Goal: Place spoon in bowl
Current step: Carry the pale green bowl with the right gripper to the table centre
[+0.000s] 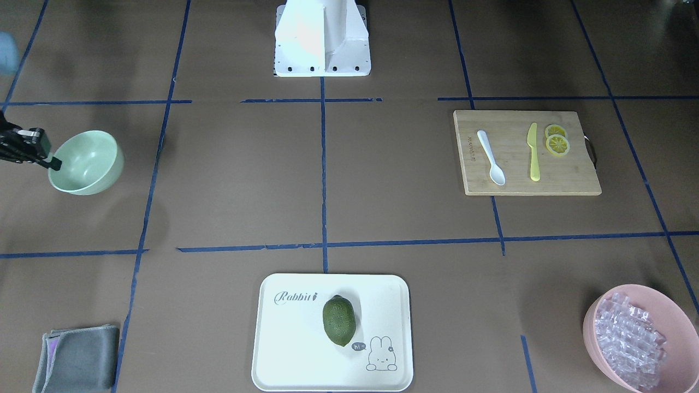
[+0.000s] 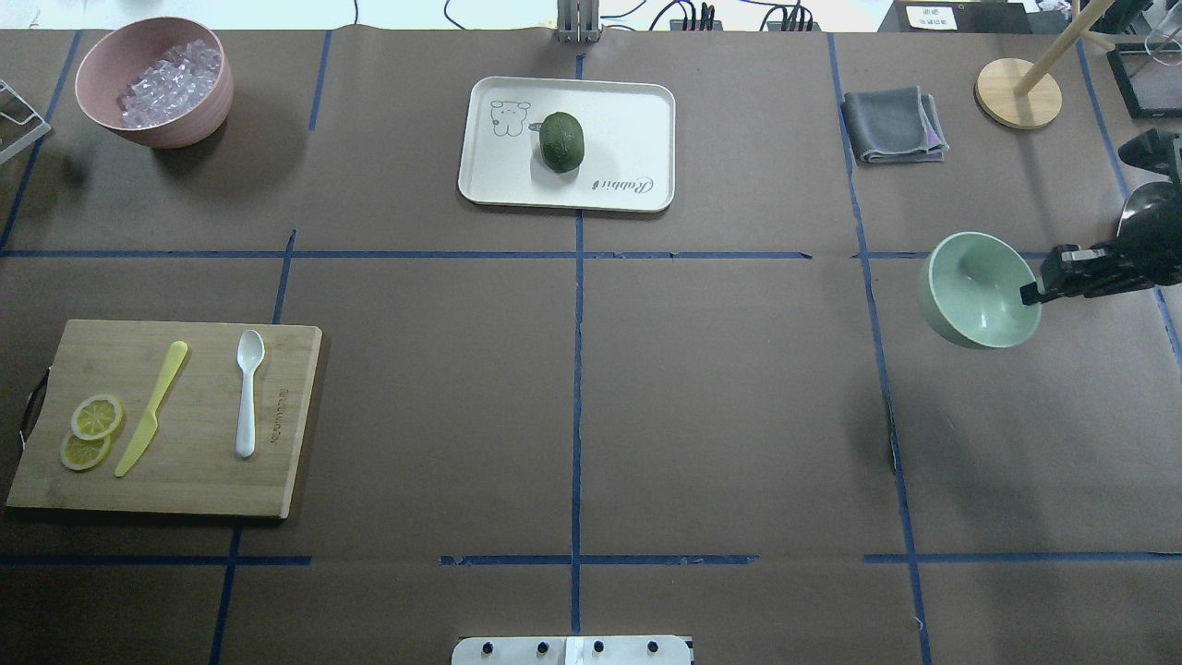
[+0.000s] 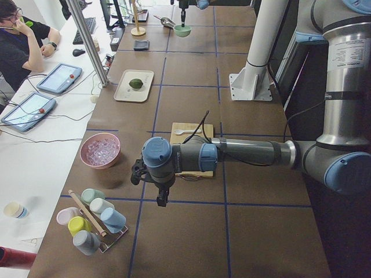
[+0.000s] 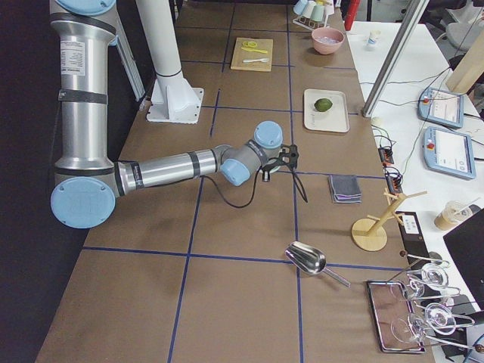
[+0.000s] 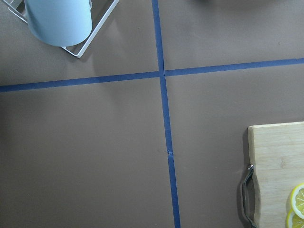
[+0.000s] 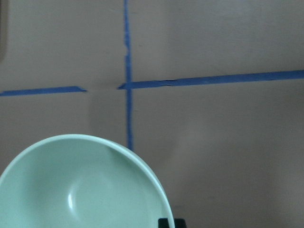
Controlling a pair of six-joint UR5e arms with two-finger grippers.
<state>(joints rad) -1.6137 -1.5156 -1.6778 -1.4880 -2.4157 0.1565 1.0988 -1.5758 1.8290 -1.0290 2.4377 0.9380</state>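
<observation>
The white spoon lies on a wooden cutting board, next to a yellow knife; it also shows in the overhead view. The mint-green bowl is at the far side of the table on my right, tilted, also seen in the overhead view. My right gripper is shut on the bowl's rim; one fingertip shows at the rim in the right wrist view. My left gripper hangs above the table beside the board's end; I cannot tell whether it is open or shut.
Two lemon slices lie on the board. A white tray holds a green fruit. A pink bowl of clear pieces, a grey cloth, a metal scoop and a cup rack stand around.
</observation>
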